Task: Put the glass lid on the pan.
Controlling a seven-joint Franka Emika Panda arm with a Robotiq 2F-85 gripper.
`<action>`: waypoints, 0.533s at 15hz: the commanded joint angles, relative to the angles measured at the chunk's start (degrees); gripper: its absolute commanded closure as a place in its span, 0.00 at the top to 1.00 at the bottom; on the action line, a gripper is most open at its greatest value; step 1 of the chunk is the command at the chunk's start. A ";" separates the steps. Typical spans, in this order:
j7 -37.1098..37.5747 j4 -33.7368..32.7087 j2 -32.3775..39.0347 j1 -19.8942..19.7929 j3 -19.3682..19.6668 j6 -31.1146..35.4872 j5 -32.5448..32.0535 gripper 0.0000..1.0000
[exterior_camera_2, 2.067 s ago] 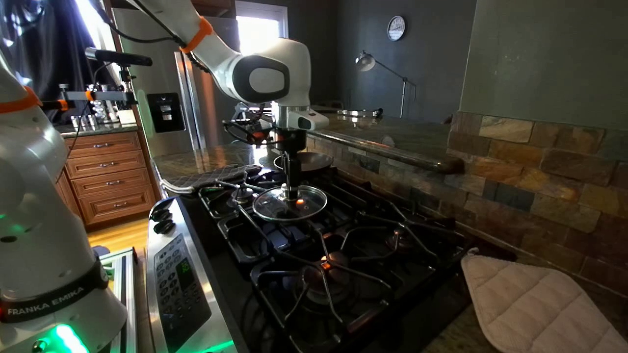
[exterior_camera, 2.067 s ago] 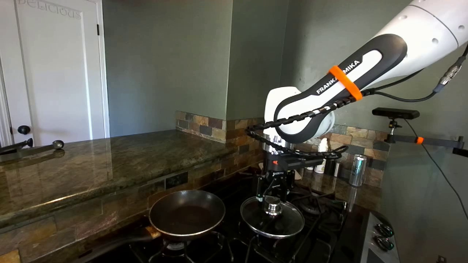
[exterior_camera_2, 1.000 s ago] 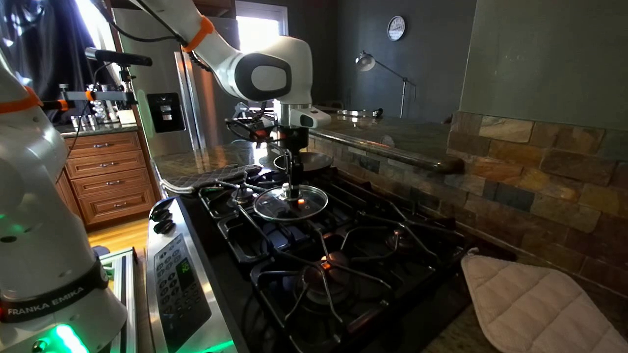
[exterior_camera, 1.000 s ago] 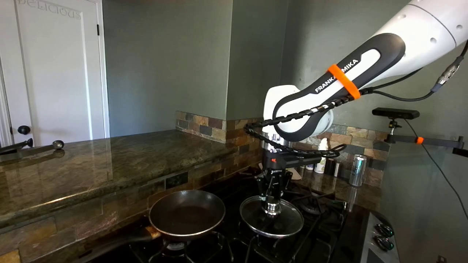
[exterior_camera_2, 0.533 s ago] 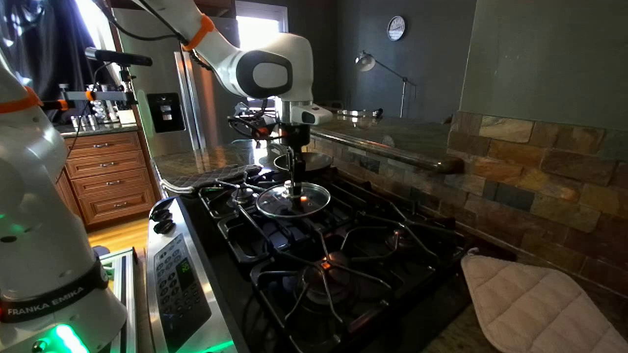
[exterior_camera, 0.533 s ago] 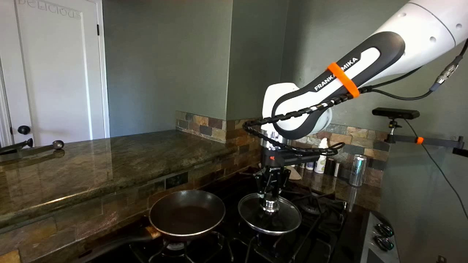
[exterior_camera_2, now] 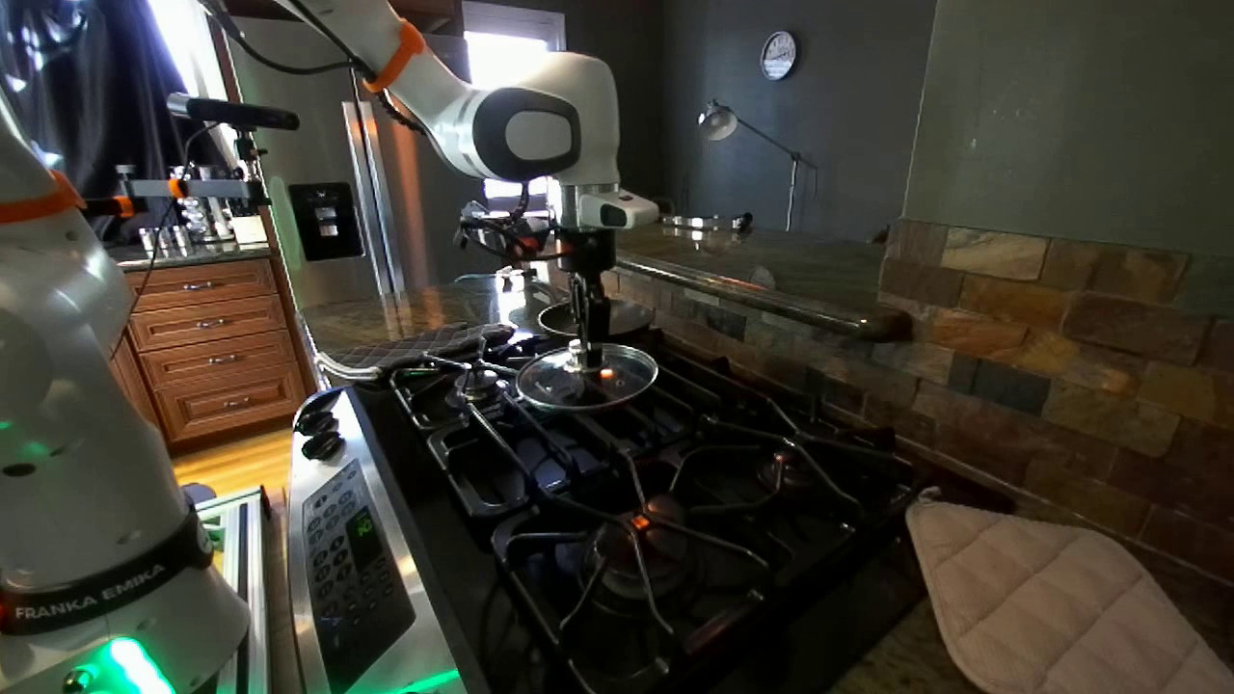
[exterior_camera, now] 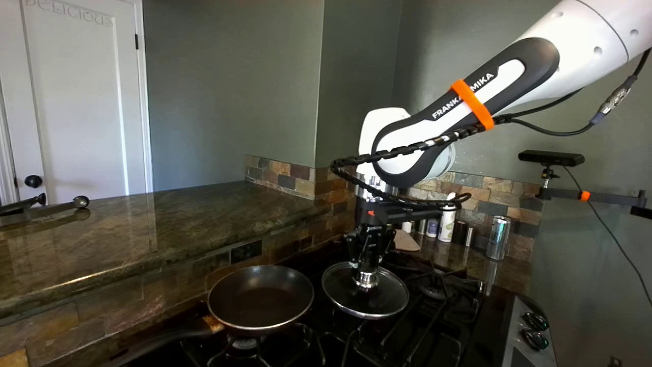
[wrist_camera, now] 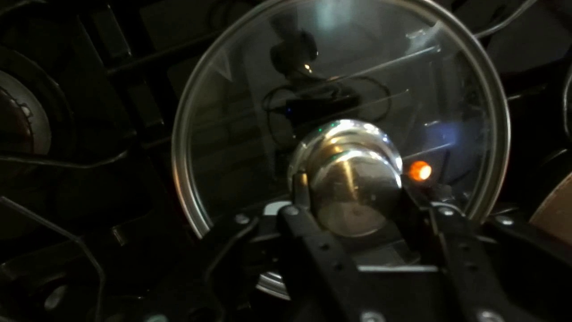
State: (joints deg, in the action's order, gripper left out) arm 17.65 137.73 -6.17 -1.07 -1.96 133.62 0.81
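In an exterior view, a steel canister (exterior_camera: pixel 498 238) stands far right; the metal-rimmed glass lid (exterior_camera: pixel 364 302) is just right of the pan (exterior_camera: pixel 261 299). In an exterior view, a quilted pad (exterior_camera_2: pixel 1065 598) lies near right beside the stovetop (exterior_camera_2: pixel 771 588), grey wall (exterior_camera_2: pixel 1080 125) beyond. Wrist view: the gripper (wrist_camera: pixel 356 192), jaws tight on the lid's shiny knob (wrist_camera: pixel 352 179).

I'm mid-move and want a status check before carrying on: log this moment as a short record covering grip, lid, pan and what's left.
Grip: gripper shut on the knob of the glass lid
Lid position: beside the pan, not over it
Lid height: seems raised above the stove; gap hard to judge
Pan state: uncovered, on the stove
Pan handle: dark, pointing away from the lid
Left to do: likely carry the lid across and lower it onto the pan
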 commanded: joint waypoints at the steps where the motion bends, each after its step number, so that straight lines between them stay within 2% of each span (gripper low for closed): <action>1: -0.51 -2.97 1.06 0.78 -0.21 -1.78 -0.35 0.23; 8: -1.64 -4.62 1.37 1.46 -0.35 -1.82 -0.17 0.23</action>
State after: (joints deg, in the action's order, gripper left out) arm 16.72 134.69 -4.82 -0.06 -2.25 133.55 0.81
